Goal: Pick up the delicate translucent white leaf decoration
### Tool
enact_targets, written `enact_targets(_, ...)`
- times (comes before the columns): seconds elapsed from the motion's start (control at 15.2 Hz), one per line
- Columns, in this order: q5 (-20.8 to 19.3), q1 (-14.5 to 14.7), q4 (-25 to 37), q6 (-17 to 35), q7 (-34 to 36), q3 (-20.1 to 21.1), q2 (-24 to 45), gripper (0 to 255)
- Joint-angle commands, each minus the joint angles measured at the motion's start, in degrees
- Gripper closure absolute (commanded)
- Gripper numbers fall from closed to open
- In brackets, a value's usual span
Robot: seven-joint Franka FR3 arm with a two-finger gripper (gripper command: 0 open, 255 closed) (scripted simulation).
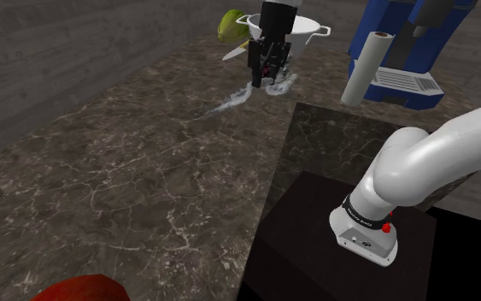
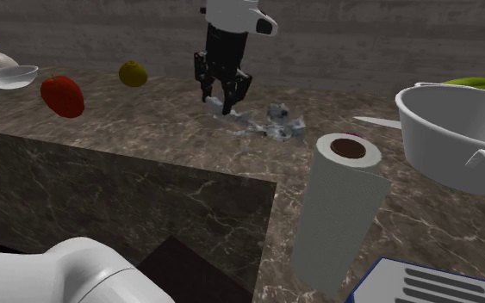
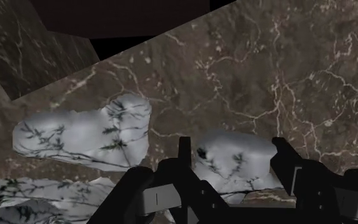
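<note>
While wide open, gripper low over leaf decoration, one lobe between fingers.

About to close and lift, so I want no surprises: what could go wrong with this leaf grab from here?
First, the leaf lies flat on the dark veined counter, so the open hand may scrape the surface or close above it. Second, just one lobe sits between the fingers; the rest spreads sideways, so it could slip out or tear.
</note>
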Motion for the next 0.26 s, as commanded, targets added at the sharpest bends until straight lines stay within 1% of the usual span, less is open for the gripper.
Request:
enact_targets(0.0, -0.1, 0.0, 1.9, -1.3, 0.4, 0.0, 0.5, 255)
enact_targets(0.2, -0.1, 0.0, 2.9, -2.2, 0.6, -0.1, 0.7, 255)
